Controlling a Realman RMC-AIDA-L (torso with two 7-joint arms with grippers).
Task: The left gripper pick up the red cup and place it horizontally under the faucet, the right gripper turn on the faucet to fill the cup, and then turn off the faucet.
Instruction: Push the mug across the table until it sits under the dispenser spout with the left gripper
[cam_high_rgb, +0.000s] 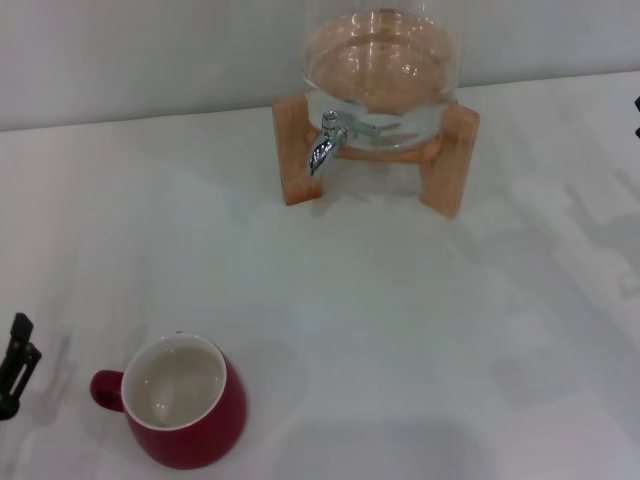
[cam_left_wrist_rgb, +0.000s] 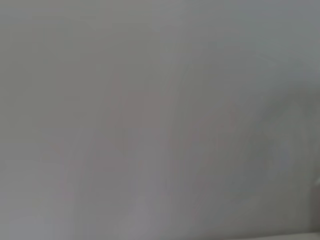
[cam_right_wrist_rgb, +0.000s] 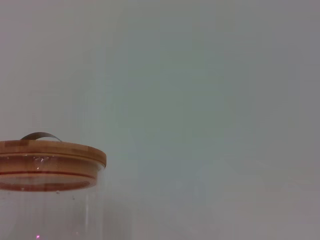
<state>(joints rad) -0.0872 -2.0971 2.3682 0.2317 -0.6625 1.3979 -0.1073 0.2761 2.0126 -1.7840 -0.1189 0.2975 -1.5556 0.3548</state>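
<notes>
The red cup stands upright on the white table near the front left, its white inside facing up and its loop handle pointing left. The left gripper shows as a black claw at the far left edge, left of the cup and apart from it. The faucet hangs from the glass jar in a wooden stand at the back centre, far from the cup. Only a black sliver of the right gripper shows at the right edge. The left wrist view shows only a plain pale surface.
The white table stretches between the cup and the stand. A pale wall runs behind the jar. The right wrist view shows the jar's wooden lid with a metal handle on top, against the wall.
</notes>
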